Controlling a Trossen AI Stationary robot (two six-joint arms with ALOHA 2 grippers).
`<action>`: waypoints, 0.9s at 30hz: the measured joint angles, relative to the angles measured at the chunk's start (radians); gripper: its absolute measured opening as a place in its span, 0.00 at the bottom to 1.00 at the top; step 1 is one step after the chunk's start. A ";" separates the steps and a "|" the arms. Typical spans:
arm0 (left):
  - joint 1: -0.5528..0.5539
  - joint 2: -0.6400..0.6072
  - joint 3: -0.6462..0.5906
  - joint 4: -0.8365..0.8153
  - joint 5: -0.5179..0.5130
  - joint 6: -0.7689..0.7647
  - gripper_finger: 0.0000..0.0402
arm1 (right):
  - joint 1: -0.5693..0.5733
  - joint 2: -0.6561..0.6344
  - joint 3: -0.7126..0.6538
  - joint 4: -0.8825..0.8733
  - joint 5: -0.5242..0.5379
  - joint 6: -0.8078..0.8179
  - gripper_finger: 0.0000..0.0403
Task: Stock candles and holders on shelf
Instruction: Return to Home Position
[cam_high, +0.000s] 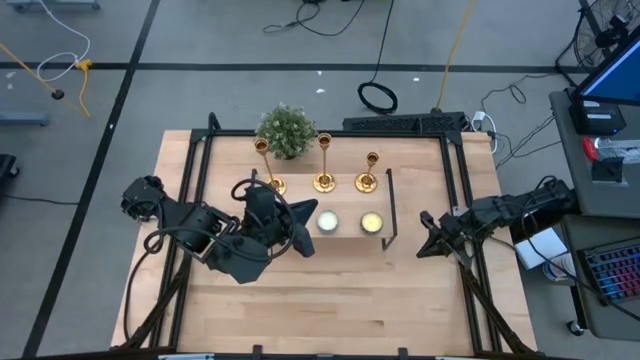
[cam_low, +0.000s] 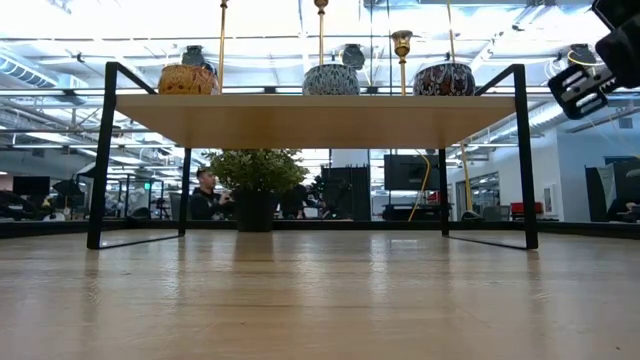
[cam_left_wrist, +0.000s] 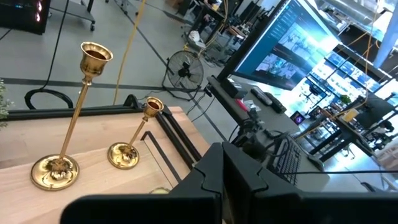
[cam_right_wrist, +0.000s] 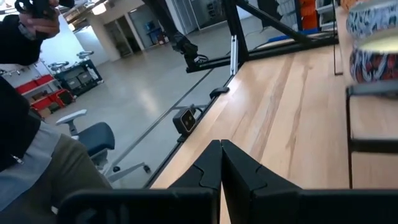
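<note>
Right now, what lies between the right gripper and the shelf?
Only bare tabletop separates the right gripper from the shelf, per the high view.

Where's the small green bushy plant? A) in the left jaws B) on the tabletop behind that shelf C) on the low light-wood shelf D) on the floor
B: the low view shows the small green bushy plant standing on the wooden tabletop beyond the low light-wood shelf, below its board.
</note>
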 joint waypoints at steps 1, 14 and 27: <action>0.000 0.000 0.000 0.000 0.000 0.000 0.01 | 0.000 -0.007 -0.007 0.000 0.000 0.007 0.00; 0.000 0.000 0.000 0.000 -0.004 -0.015 0.01 | 0.000 -0.088 -0.111 0.065 0.034 0.039 0.00; 0.001 0.000 0.000 0.000 -0.004 -0.030 0.01 | -0.001 -0.097 -0.189 0.172 0.058 0.065 0.00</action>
